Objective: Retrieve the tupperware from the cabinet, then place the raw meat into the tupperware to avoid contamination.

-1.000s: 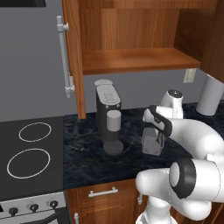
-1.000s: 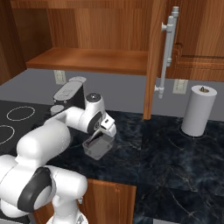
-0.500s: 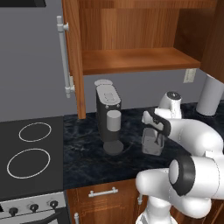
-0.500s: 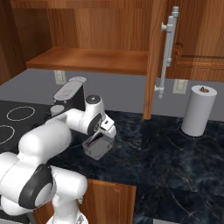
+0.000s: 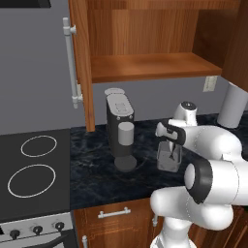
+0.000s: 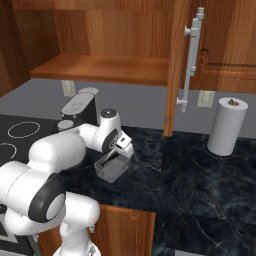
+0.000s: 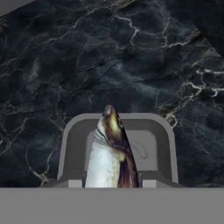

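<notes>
The tupperware (image 5: 167, 163) (image 6: 111, 170), a small grey semi-clear box, stands open on the dark marble counter right of the coffee machine. My gripper (image 5: 170, 144) (image 6: 121, 153) hangs just above it, pointing down, shut on the raw meat (image 7: 111, 153). That meat is a pale fish-like sliver whose pointed end reaches down into the tupperware's (image 7: 72, 131) opening. The fingertips show at the bottom of the hand view. Above the counter, the cabinet (image 5: 145, 68) (image 6: 100, 67) stands open with a bare wooden shelf.
A black coffee machine (image 5: 121, 128) (image 6: 77, 107) stands close to the left of the tupperware. The white paper-towel roll (image 5: 231, 105) (image 6: 227, 126) is at the back right. The open cabinet door (image 5: 80, 63) (image 6: 177, 65) juts out overhead. The stove top (image 5: 34, 169) lies left.
</notes>
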Controlling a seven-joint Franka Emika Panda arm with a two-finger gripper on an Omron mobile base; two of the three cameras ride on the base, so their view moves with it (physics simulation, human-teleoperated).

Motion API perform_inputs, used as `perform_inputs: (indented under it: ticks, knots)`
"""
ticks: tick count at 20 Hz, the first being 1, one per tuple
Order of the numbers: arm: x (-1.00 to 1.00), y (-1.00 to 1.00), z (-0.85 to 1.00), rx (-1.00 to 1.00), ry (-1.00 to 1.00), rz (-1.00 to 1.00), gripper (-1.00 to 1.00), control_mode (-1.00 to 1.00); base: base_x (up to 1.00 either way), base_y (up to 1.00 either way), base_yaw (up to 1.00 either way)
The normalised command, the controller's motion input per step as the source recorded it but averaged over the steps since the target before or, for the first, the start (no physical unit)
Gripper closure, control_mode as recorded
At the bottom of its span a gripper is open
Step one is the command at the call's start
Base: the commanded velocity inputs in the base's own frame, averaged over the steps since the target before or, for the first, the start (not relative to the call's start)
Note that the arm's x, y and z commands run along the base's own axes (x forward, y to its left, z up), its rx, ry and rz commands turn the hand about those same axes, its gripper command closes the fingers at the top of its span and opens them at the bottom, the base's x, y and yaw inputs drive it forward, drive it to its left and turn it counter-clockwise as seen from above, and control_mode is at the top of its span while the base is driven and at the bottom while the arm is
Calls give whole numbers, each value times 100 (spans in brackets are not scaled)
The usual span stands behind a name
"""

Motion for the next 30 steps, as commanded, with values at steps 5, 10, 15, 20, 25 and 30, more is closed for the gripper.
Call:
perform_inputs:
  ticks: [5, 10, 15, 20, 25, 30]
  knots:
    - [19, -1, -3, 0, 0, 0, -100, -100, 0, 0, 0]
    - [11, -10, 0, 1, 0, 0, -100, -100, 0, 0, 0]
    - [-7, -11, 1, 3, 0, -1, -100, -100, 0, 0, 0]
    - [-64, 1, 2, 0, -8, 0, -100, -100, 0, 0, 0]
    - [-94, 19, -4, -1, -17, 0, -100, -100, 0, 0, 0]
    - [-75, 22, -18, 0, -13, 0, -100, -100, 0, 0, 0]
